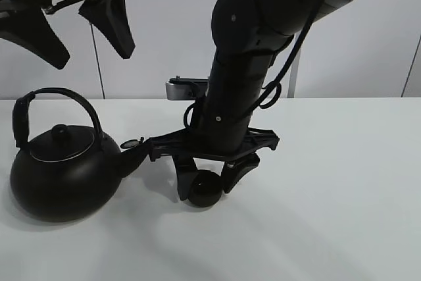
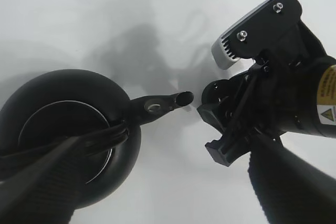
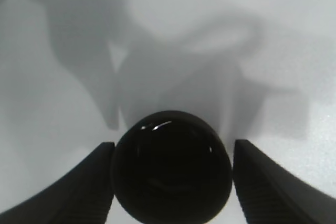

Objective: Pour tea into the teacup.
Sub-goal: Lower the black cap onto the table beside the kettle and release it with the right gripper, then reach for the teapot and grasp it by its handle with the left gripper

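The teacup, a tiny black round cup, stands on the white table just right of the kettle's spout. My right gripper reaches down over it, with one finger close against each side. In the right wrist view the teacup fills the space between the fingers. The big black kettle with an arched handle stands at the left. My left gripper hangs open and empty high above it. The left wrist view looks down on the kettle and its spout.
The right arm stands close to the spout tip. A white wall rises behind the table's back edge. Bare white table lies to the right and in front.
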`<control>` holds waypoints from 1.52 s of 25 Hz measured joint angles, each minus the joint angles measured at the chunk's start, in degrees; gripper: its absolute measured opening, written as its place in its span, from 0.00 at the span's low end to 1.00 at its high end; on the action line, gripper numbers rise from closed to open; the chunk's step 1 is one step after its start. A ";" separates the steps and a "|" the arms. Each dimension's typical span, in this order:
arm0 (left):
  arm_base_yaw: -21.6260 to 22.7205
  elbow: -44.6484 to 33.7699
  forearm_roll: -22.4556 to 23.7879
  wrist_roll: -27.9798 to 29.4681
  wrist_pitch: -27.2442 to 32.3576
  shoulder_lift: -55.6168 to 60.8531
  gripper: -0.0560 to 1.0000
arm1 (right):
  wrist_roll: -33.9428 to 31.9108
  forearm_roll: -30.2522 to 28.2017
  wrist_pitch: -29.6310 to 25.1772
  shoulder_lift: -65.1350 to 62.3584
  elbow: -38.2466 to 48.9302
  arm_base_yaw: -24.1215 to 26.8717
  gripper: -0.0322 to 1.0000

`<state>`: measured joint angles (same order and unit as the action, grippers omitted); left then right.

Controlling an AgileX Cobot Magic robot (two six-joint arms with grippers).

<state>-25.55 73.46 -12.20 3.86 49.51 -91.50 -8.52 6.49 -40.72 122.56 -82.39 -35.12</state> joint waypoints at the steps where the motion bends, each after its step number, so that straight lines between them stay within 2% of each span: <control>1: 0.00 0.00 0.00 0.00 0.00 0.00 0.63 | -0.27 0.00 0.00 0.00 0.00 0.00 0.46; 16: 0.00 0.00 0.00 0.00 0.00 0.00 0.63 | -0.86 -0.95 -1.88 -6.94 0.00 0.00 0.47; 20: 0.00 0.00 0.00 0.00 0.00 0.00 0.63 | -1.74 -1.09 -4.43 -7.08 0.00 0.92 0.47; 31: 0.00 0.00 0.00 0.00 0.00 0.00 0.63 | -1.40 -1.74 -13.21 -14.71 0.35 9.59 0.47; 38: 0.00 0.00 0.00 0.00 0.00 0.00 0.63 | 2.95 2.31 -18.77 -21.82 0.52 15.89 0.47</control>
<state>-25.55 73.46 -12.20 3.86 49.51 -91.50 -5.57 8.81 -59.49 100.74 -81.87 -19.23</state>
